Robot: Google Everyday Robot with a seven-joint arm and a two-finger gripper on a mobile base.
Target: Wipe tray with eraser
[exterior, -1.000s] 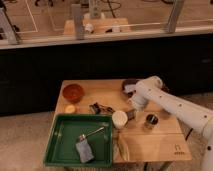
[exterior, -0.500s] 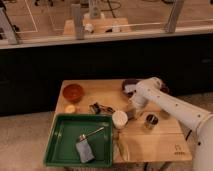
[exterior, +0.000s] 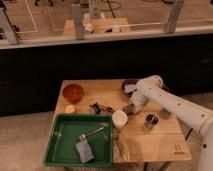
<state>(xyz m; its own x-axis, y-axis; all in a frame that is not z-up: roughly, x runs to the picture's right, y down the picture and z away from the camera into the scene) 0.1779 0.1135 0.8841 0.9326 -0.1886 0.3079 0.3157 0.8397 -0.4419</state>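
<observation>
The dark-green tray [exterior: 59, 150] sits at the table's front left corner. A blue-grey pad [exterior: 84, 151] and a thin grey spoon-like item [exterior: 93, 133] lie inside it. My gripper [exterior: 129, 108] is low over the table, just right of the white cup [exterior: 119, 119] and clear of the tray. A small grey-brown block that may be the eraser [exterior: 127, 109] sits at the gripper's tip. I cannot tell whether it is held. The white arm [exterior: 170, 102] reaches in from the right.
An orange bowl [exterior: 73, 92] stands at the back left, with a small orange piece [exterior: 70, 108] in front of it. A dark cluttered item [exterior: 100, 107] lies mid-table, a dark dish [exterior: 129, 85] at the back and a metal can [exterior: 150, 120] to the right. A dark counter wall stands behind the table.
The gripper has come down and slightly left, toward the table beside the white cup. Nothing in the tray has moved.
</observation>
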